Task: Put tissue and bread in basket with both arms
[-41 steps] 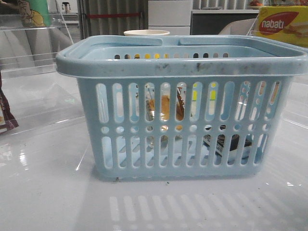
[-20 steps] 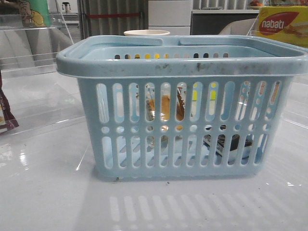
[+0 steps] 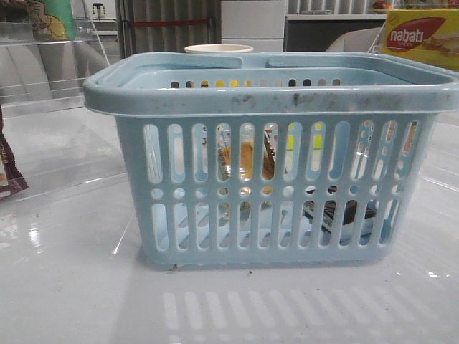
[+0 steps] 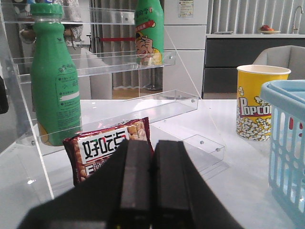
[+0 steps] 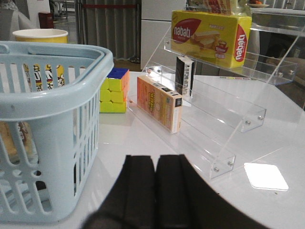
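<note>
Only wrist views show each pincer (image 4: 151,191) (image 5: 156,191) closed — front view, just basket (image 3: 272,97).

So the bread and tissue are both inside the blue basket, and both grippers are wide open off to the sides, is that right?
Not quite. The bread and tissue do show through the slots of the basket in the front view, but the grippers are shut, not open: the left gripper in the left wrist view and the right gripper in the right wrist view each have their fingers pressed together, holding nothing.
</note>
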You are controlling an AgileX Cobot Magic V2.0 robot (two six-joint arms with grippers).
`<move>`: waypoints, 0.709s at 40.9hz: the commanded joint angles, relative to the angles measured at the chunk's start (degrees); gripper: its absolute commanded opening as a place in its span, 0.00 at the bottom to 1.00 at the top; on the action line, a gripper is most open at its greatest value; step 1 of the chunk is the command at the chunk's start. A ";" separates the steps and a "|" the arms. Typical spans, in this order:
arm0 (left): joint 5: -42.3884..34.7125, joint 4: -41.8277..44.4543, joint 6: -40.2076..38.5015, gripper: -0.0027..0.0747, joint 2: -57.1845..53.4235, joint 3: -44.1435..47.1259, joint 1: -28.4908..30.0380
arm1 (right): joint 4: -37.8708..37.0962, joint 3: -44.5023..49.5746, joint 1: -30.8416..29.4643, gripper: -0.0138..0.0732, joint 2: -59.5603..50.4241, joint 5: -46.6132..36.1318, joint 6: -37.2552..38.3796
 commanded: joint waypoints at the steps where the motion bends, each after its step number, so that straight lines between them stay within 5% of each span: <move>1: -4.94 -0.17 -0.58 0.15 -1.03 0.42 -0.18 | 0.94 -0.29 -0.27 0.19 -1.08 -5.89 -0.25; 29: -4.94 -0.17 -0.58 0.15 -1.03 0.42 -0.18 | 0.94 -0.29 -0.27 0.19 -1.08 -7.25 -0.25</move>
